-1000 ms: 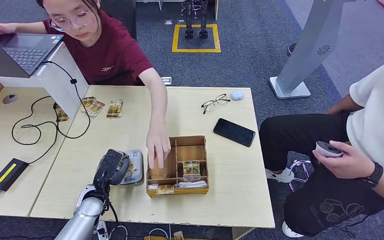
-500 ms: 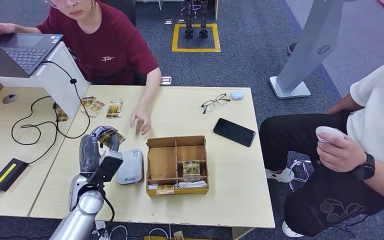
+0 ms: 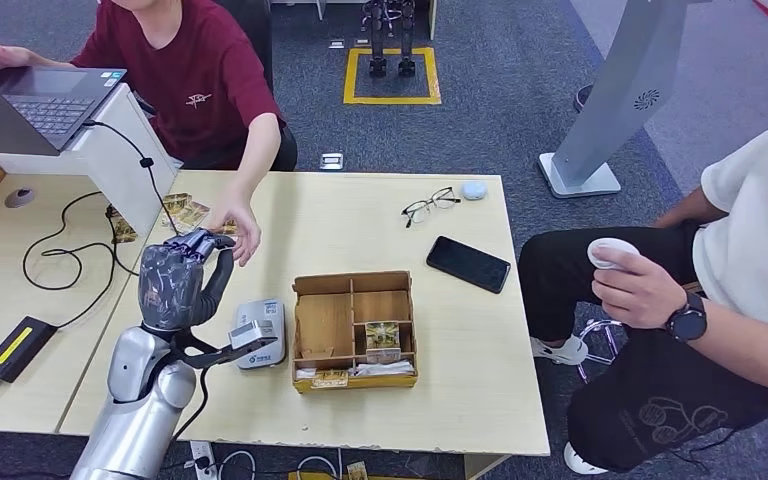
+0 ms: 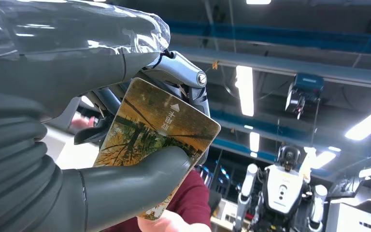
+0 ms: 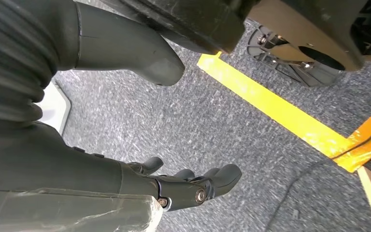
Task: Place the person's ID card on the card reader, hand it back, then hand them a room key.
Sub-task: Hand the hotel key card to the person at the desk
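The left hand (image 3: 175,280) is raised above the tabletop (image 3: 260,410), its fingers (image 4: 183,72) and thumb pinching a landscape-printed card (image 4: 157,140) toward the person's hand (image 3: 235,228) for taking, beside the card reader (image 3: 258,335); the right hand (image 5: 183,186) hangs slack, holding nothing.

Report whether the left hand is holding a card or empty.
Holding one. In the left wrist view the left hand pinches a card printed with an autumn scene between thumb and fingers; the head view shows that hand raised toward the person's hand.

Robotics lab: humanoid robot (image 4: 282,193) on stand, ceiling strip lights, yellow floor tape (image 3: 392,75), carpet.
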### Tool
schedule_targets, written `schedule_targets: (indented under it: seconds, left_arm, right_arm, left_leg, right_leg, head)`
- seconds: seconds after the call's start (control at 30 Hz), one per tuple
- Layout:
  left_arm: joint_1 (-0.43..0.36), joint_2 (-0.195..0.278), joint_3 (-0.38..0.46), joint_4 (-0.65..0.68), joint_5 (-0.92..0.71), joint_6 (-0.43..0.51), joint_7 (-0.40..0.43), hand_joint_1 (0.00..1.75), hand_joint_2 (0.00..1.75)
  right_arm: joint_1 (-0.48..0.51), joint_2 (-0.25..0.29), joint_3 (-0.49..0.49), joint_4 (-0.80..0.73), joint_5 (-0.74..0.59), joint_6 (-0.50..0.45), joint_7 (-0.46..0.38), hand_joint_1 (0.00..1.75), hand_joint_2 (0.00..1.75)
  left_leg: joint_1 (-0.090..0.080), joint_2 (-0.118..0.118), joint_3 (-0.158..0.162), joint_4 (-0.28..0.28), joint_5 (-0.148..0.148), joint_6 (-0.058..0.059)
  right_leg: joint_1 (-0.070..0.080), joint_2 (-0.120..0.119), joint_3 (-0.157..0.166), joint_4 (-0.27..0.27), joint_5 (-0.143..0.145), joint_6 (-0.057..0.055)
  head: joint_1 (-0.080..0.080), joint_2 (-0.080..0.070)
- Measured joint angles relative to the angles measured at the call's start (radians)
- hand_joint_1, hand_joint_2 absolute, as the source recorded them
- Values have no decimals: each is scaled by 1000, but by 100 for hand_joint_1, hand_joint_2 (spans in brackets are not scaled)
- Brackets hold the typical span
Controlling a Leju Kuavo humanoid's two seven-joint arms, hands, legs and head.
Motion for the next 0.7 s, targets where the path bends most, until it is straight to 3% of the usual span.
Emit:
schedule_targets:
  seconds: [0.3,0.7]
  left_arm:
    - [-78,-26,87,50,-132,0,-19,175,175]
    - [-103,-54,143,90,-139,0,-35,175,175]
  right_arm:
    - [-9,1,8,-11,9,11,4,0,175]
    - [-11,4,9,-16,9,9,4,0,175]
  left_leg:
    - [0,0,0,0,0,0]
    - [0,0,-1,0,0,0]
  right_leg:
    - [0,0,0,0,0,0]
    - [0,0,-1,0,0,0]
  head:
    - [0,0]
    - [0,0]
